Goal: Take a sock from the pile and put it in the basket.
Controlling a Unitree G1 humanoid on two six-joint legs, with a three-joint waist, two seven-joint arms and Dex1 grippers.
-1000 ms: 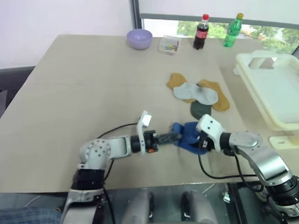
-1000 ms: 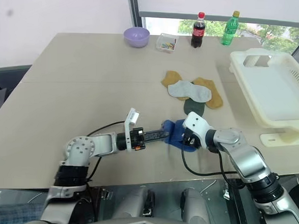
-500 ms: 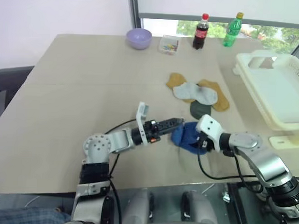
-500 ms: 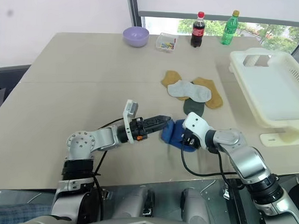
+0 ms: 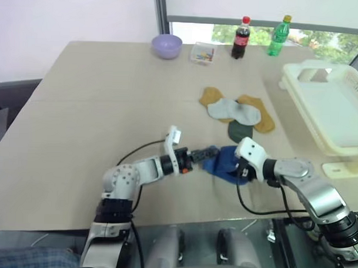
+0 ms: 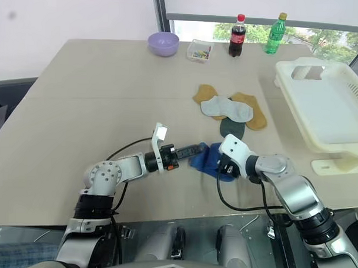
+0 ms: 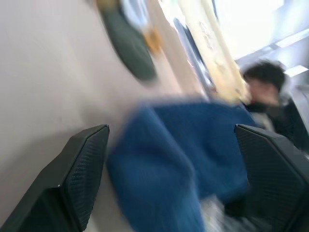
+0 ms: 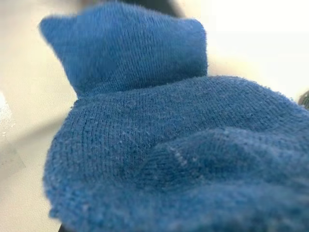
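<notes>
The royal-blue sock (image 5: 224, 161) sits bunched up on the table, near its front edge and in front of the pile (image 5: 235, 112) of mustard, grey and dark green socks. My right gripper (image 5: 241, 169) is shut on the sock's right side, and blue knit lies right up against the right wrist view (image 8: 159, 145). My left gripper (image 5: 210, 153) reaches in level from the left and is open. Its two black fingers (image 7: 82, 179) stand either side of the sock's (image 7: 169, 169) left end. The cream basket (image 5: 338, 116) stands at the table's right edge.
Along the far edge stand a lilac bowl (image 5: 167, 46), a small clear box (image 5: 202, 53), a cola bottle (image 5: 240, 38) and a green bottle (image 5: 278, 36). A white block (image 5: 342, 170) lies in front of the basket. The table's front edge runs just behind both arms.
My left gripper lifted and tilted up half a second ago. It has since rolled and come down a little to the sock's left end. The right gripper and the sock stayed put.
</notes>
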